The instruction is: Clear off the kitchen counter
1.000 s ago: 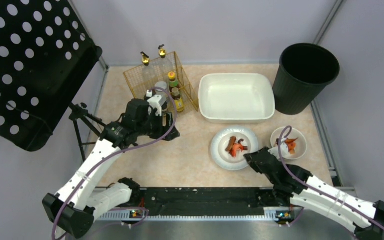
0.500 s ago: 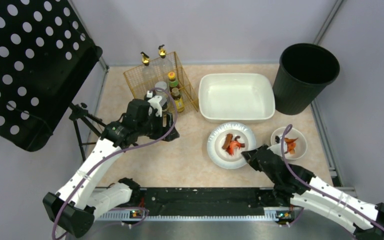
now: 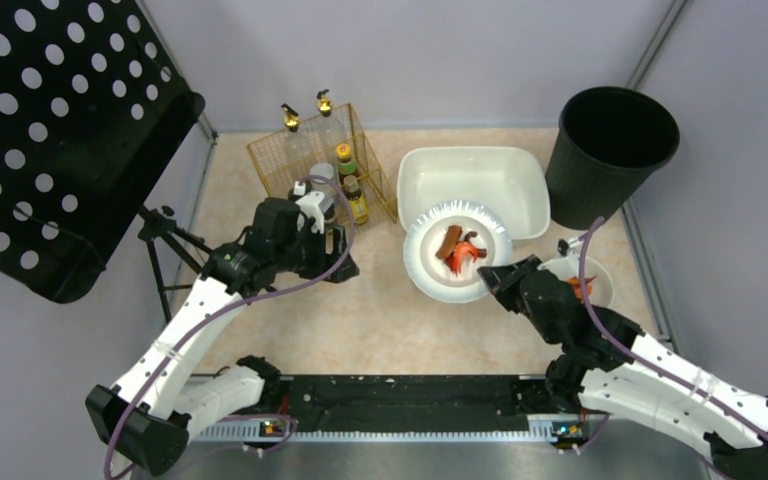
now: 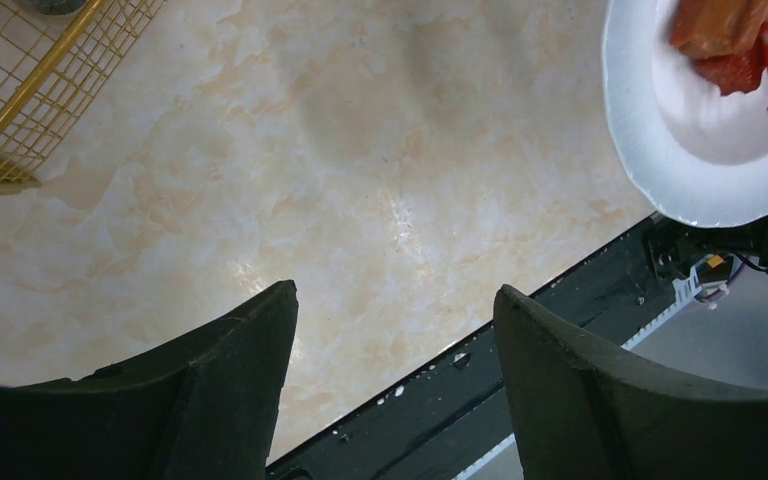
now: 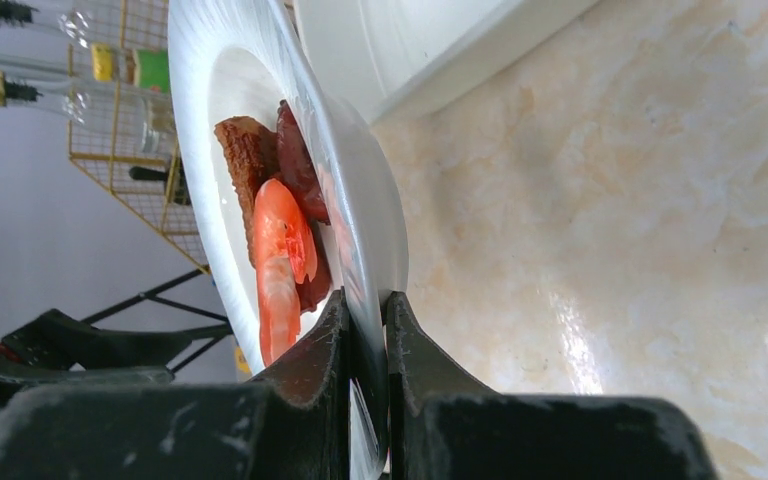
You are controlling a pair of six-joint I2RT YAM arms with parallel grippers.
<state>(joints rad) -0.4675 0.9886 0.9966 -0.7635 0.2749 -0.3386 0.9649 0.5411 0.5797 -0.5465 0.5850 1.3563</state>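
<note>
The kitchen counter (image 3: 360, 320) bears a wire basket (image 3: 270, 160), white tub (image 3: 470, 152), black bin (image 3: 585, 200) and small bowl (image 3: 605, 282).

You're in a lab mock-up of a kitchen: grey walls (image 3: 430, 60) box in a marble-patterned tabletop (image 3: 380, 320), a tripod (image 3: 156, 232) beside it.

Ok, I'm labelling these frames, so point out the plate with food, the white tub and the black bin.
plate (image 3: 425, 257), top view, bare white part left of the food
tub (image 3: 490, 180), top view, bare inner floor
bin (image 3: 590, 195), top view, outer wall facing the arms
</note>
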